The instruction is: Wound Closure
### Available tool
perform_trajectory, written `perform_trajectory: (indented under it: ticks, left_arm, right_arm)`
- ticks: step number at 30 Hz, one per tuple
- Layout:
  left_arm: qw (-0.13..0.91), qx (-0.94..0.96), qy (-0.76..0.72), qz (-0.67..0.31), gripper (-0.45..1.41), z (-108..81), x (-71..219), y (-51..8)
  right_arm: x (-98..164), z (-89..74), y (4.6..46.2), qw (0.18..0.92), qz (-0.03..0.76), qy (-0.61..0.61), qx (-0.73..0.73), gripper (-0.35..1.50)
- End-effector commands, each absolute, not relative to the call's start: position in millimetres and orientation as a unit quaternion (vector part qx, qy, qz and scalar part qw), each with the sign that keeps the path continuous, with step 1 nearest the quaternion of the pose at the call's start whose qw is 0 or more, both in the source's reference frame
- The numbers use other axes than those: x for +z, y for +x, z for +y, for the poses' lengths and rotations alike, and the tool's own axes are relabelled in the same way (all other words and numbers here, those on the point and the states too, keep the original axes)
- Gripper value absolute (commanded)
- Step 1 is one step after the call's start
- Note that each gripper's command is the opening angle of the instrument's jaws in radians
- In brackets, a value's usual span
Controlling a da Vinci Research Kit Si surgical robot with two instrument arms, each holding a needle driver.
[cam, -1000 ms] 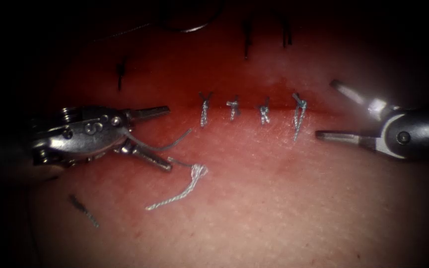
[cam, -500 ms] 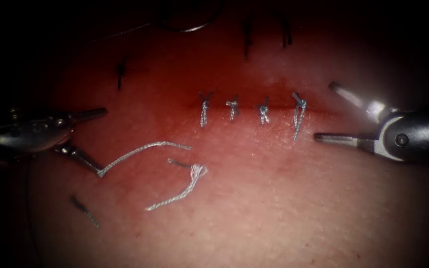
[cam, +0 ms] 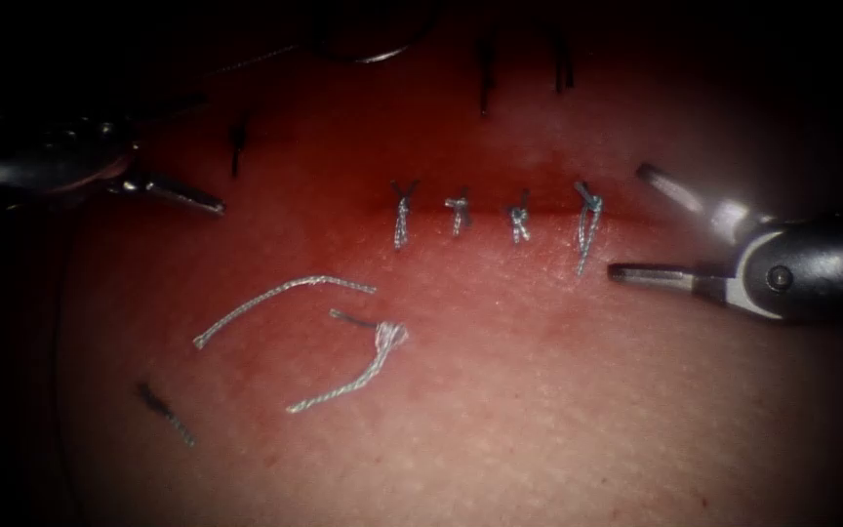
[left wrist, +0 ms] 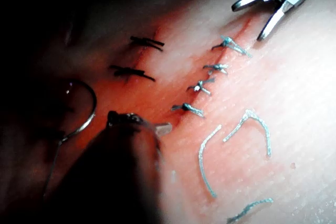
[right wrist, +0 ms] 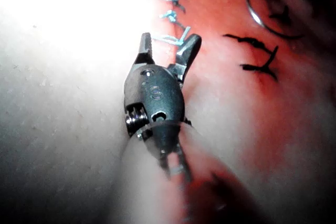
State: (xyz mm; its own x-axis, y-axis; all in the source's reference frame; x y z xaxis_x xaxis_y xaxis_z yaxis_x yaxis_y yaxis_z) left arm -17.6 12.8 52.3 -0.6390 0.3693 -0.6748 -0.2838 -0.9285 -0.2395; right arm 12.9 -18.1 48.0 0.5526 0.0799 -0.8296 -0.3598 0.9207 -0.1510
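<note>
Lying crosswise, the cut thread end (cam: pixel 280 299) rests free of both pincers.

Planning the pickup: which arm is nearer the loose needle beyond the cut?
Probably left: the left tool, empty, sits nearer the needle lying on the tissue; the right tool, open, empty, is farther.

Pale grey thread (cam: pixel 285 296), red tissue (cam: pixel 500 390)

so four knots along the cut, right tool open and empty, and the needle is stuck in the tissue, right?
Not quite: the needle is not stuck in; the left wrist view shows it lying loose on the tissue. The rest holds: four knots along the cut, right tool open and empty.
</note>
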Motion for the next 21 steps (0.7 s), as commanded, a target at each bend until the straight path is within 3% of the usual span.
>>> perform_trajectory:
  ticks: [1,11,21]
  left_arm:
    - [0.178,0.903,-0.388,-0.048,0.81,13.4,52.7,-18.6]
    - [0.242,0.928,-0.283,0.023,0.73,17.8,55.5,-17.1]
    - [0.267,0.915,-0.292,0.084,0.69,20.8,62.5,-22.9]
  right_arm:
    - [48.5,-17.8,13.7,0.868,0.456,-0.153,0.126,1.26]
    - [48.4,-18.0,14.0,0.867,0.456,-0.153,0.129,1.28]
    - [48.7,-18.3,14.3,0.868,0.454,-0.151,0.13,1.3]
